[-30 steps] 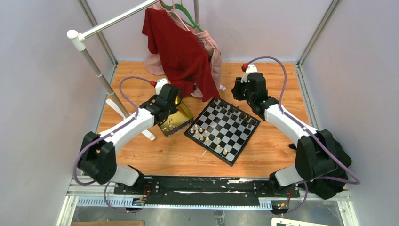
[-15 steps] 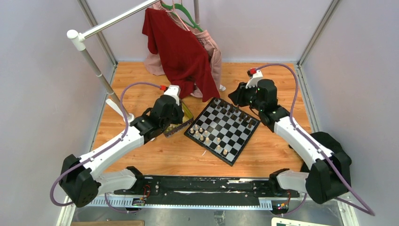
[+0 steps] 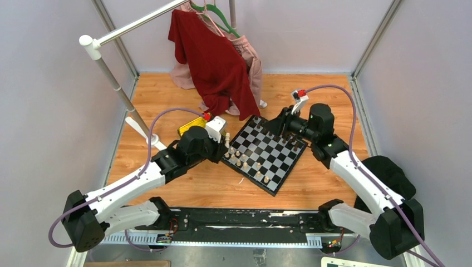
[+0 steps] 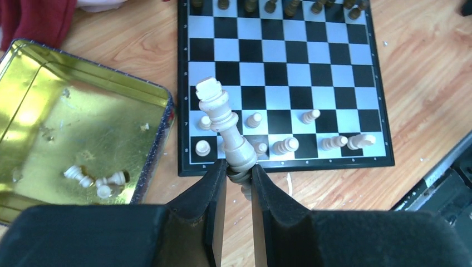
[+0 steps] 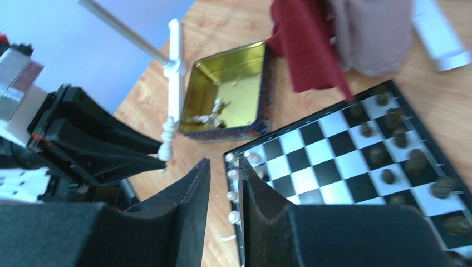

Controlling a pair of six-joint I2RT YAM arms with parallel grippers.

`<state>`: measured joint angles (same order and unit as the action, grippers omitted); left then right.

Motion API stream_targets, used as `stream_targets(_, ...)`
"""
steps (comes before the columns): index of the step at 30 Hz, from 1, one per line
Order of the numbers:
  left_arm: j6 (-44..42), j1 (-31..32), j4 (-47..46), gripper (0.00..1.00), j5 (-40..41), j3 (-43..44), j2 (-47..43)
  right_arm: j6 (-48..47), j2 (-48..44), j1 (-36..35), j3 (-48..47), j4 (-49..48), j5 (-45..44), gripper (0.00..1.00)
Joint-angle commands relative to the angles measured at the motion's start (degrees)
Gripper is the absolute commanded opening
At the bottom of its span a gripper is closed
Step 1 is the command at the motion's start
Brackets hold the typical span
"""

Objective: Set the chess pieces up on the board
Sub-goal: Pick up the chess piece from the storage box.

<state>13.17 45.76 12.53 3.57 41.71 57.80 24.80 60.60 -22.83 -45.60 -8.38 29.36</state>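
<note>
Gripping a cream king (image 4: 225, 125) by its base, the left gripper (image 4: 238, 169) has its jaws drawn narrow about the piece. The king juts out from the fingertips at a tilt, clear of the surface. Its crown is over the corner of the board (image 4: 278, 72) that lies nearest the tin (image 4: 100, 75).

The right gripper (image 5: 222, 172) hangs at the opposite end of the board, by the dark pieces (image 5: 384, 150). Its jaws stand a narrow gap apart and nothing is seen between them.

Findings on the board:
- The dark pieces occupy the two rows at the right arm's end, and that side looks largely set.
- The cream pieces (image 4: 254, 119) are only partly out. A handful sit on the two rows nearest the left arm, with open squares between them.
- Several in the edge row appear to lean or lie over, though the angle does not settle this.

Findings in the tin: it sits just beside the board on the table (image 3: 311, 183). A few loose cream pieces (image 4: 114, 178) lie on its floor, not yet moved.

Assessment: the task is past its midpoint. Outstanding items are seating the held king on its square, transferring the pieces left in the tin, and checking that the cream rows are upright and complete. The tilted hold may let the king topple on release.
</note>
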Motion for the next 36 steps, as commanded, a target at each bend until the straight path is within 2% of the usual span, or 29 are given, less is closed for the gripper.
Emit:
stream_targets(1, -3.3, 1.0, -4.0, 0.08, -4.4, -0.1, -1.6, 3.8, -0.1, -3.9, 1.9, -3.7, 7.0, 0.29)
stream_targets(9, -5.3, 3.2, -4.7, 0.06, -7.2, 0.5, -0.4, 5.9, 4.8, -10.7, 1.8, -8.4, 9.0, 0.29)
stream_targets(16, -7.0, 6.0, -4.0, 0.05, -6.6, 0.7, -1.4, 7.8, 9.7, -12.0, 1.2, -13.0, 11.6, 0.30)
stream_targets(36, -9.1, 7.9, -2.5, 0.02, -6.0, 1.4, -1.1, 8.5, 14.2, -13.6, -1.1, -13.2, 13.9, 0.32)
